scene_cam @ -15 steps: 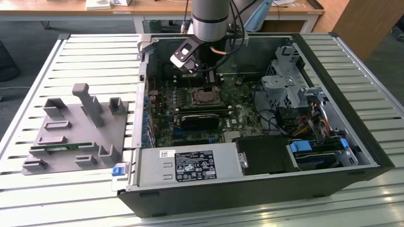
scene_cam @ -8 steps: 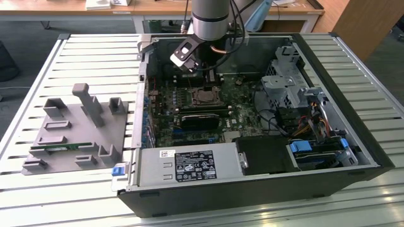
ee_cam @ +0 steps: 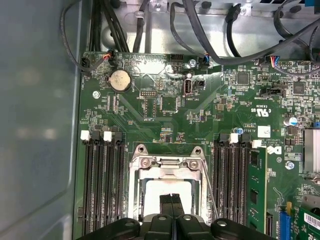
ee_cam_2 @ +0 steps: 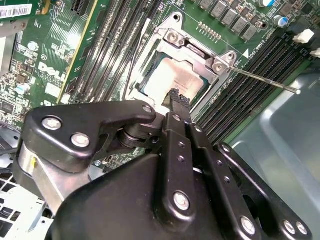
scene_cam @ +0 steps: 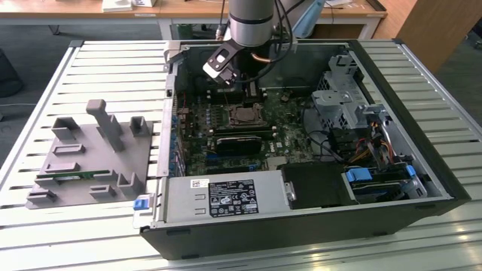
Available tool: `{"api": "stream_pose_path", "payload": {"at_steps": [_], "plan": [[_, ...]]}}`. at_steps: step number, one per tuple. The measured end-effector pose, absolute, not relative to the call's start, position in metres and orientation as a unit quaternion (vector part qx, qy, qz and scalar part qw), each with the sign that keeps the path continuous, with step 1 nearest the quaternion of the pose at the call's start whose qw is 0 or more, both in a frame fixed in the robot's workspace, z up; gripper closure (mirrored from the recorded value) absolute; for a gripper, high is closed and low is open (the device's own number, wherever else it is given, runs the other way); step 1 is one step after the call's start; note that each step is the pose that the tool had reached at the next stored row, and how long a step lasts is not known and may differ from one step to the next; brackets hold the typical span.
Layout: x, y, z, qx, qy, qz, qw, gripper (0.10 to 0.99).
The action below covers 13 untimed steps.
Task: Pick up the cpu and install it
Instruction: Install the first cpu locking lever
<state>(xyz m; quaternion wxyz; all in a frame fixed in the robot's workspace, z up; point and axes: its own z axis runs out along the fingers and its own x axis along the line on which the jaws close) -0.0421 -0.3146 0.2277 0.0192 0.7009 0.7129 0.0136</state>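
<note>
Two fingers [ee_cam: 166, 206] closed together, tips over the socketed cpu [ee_cam: 150, 197]

- An open computer case [scene_cam: 425, 186] lies on its side on a slatted metal table [scene_cam: 98, 62].
- The robot arm [scene_cam: 252, 20] reaches down into the far end of the case. Its gripper [scene_cam: 247, 90] is low over the green motherboard [scene_cam: 200, 144], just above the processor socket [scene_cam: 245, 116].
- A power supply [scene_cam: 226, 199] sits along the case's near edge.
- A silver drive cage [scene_cam: 339, 101] stands inside the case, on the exterior view's right.
- A grey holder block [scene_cam: 90, 161] sits beside the case, on the exterior view's left, with a green memory stick [scene_cam: 68, 175] lying in it.
</note>
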Motion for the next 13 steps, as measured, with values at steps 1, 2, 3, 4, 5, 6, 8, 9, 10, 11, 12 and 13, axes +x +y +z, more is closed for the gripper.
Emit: {"api": "stream_pose_path", "payload": {"at_steps": [1,2,3,4,5,6,8,9,10,11,12,13], "plan": [[-0.042,-0.3146,0.2281,0.701,0.713,0.014,0.019,0.98],[-0.042,-0.3145,0.2284,0.701,0.713,0.014,0.019,0.98],[-0.042,-0.3145,0.2288,0.701,0.713,0.014,0.019,0.98],[-0.042,-0.3145,0.2291,0.701,0.713,0.014,0.019,0.98],[-0.042,-0.3146,0.2295,0.701,0.713,0.014,0.019,0.98],[-0.042,-0.3145,0.2297,0.701,0.713,0.014,0.019,0.98],[-0.0421,-0.3145,0.2304,0.701,0.713,0.014,0.019,0.98],[-0.042,-0.3146,0.2308,0.701,0.713,0.014,0.019,0.98],[-0.0421,-0.3146,0.2313,0.701,0.713,0.014,0.019,0.98],[-0.0421,-0.3146,0.2317,0.701,0.713,0.014,0.019,0.98],[-0.0421,-0.3146,0.2321,0.701,0.713,0.014,0.019,0.98],[-0.0421,-0.3146,0.2326,0.701,0.713,0.014,0.019,0.98]]}}
